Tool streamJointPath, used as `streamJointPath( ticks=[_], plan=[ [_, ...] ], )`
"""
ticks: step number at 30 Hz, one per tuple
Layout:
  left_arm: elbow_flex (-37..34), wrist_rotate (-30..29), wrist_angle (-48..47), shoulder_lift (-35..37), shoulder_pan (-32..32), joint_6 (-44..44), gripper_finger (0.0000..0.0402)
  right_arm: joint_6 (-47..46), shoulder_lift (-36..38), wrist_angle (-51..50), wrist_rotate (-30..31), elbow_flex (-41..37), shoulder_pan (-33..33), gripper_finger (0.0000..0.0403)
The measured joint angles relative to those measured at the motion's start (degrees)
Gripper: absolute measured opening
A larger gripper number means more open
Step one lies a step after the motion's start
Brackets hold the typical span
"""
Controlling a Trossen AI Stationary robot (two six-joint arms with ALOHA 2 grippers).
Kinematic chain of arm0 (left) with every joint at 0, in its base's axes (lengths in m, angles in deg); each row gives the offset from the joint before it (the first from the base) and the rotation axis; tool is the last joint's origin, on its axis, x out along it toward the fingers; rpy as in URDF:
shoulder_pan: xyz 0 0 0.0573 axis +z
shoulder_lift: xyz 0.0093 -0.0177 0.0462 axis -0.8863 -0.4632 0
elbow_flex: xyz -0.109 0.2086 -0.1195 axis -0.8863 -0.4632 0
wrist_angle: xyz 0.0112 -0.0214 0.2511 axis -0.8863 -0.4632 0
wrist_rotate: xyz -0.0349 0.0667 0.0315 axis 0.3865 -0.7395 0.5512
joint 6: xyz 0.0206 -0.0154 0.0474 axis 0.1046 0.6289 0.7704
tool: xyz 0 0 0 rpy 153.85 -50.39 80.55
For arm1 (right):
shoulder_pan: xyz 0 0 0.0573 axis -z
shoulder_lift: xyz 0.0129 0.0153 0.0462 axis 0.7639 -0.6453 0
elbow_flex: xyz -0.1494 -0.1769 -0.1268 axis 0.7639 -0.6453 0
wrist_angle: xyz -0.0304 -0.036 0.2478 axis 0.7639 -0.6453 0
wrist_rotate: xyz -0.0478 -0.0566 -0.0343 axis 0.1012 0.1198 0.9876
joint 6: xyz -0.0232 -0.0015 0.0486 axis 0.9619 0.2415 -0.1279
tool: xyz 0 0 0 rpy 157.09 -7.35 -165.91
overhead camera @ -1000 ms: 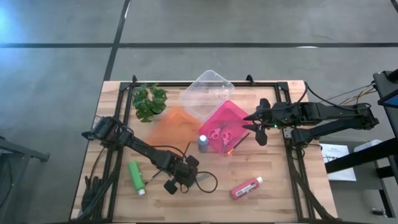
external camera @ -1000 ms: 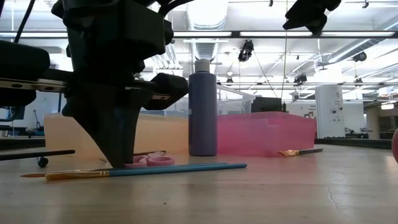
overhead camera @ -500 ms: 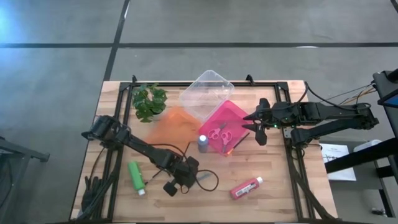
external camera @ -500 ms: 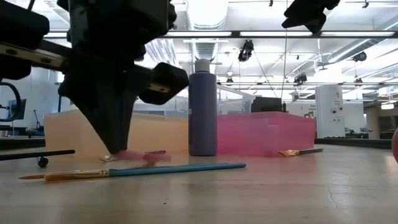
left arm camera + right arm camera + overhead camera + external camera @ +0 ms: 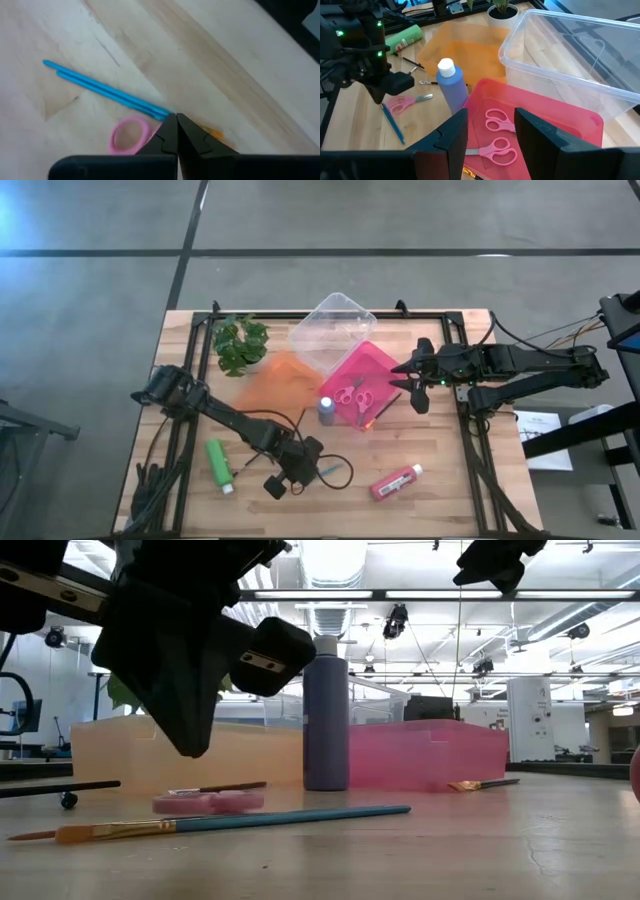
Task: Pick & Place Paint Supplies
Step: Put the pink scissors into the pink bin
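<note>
Pink plastic loops mark the small pink-handled scissors [image 5: 208, 801], which lie flat on the pale wooden table [image 5: 440, 480] in the lower left of the low view, their thin metal blades pointing toward the bottle. Just in front of them lies a thin paintbrush with a blue stick handle [image 5: 230, 822] and an orange tip. The left gripper [image 5: 190, 745] hangs just above both with its 2 dark fingers pressed together on nothing; in the left wrist view the closed tips sit over 1 pink loop [image 5: 129, 135].

A tall blue-purple paint bottle with a white cap [image 5: 326, 410] stands upright at the centre of the high view, touching the edge of a glossy pink plastic tray [image 5: 385, 370] that holds 2 more pink scissors [image 5: 496, 136]. A translucent orange tray [image 5: 275, 385] lies left of it and a clear plastic tub [image 5: 335, 325] above. A green bottle [image 5: 219, 464] lies on its side at lower left, a red bottle [image 5: 396, 481] at lower centre-right. A leafy green plant [image 5: 240, 344] sits upper left.

The right gripper [image 5: 408, 380] hovers at the pink tray's right edge, fingers parted and empty.
</note>
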Motion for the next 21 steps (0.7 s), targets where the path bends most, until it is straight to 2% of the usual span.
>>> streamJointPath(
  ticks=[10,18,21],
  plan=[
    [0.0,-0.3,-3.4,0.0,0.0,0.1,0.005,0.0,0.0,-0.1,0.3,0.0,0.0,0.0157],
    [-2.5,-1.7,-2.8,0.0,-0.6,1.8,0.0056,0.0,0.0,-0.2,0.9,-0.2,0.0,0.0157],
    [-3.4,-4.6,-2.1,0.0,-0.5,2.5,0.0056,-0.4,0.0,-0.2,0.9,-0.2,0.0,0.0157]
  ],
)
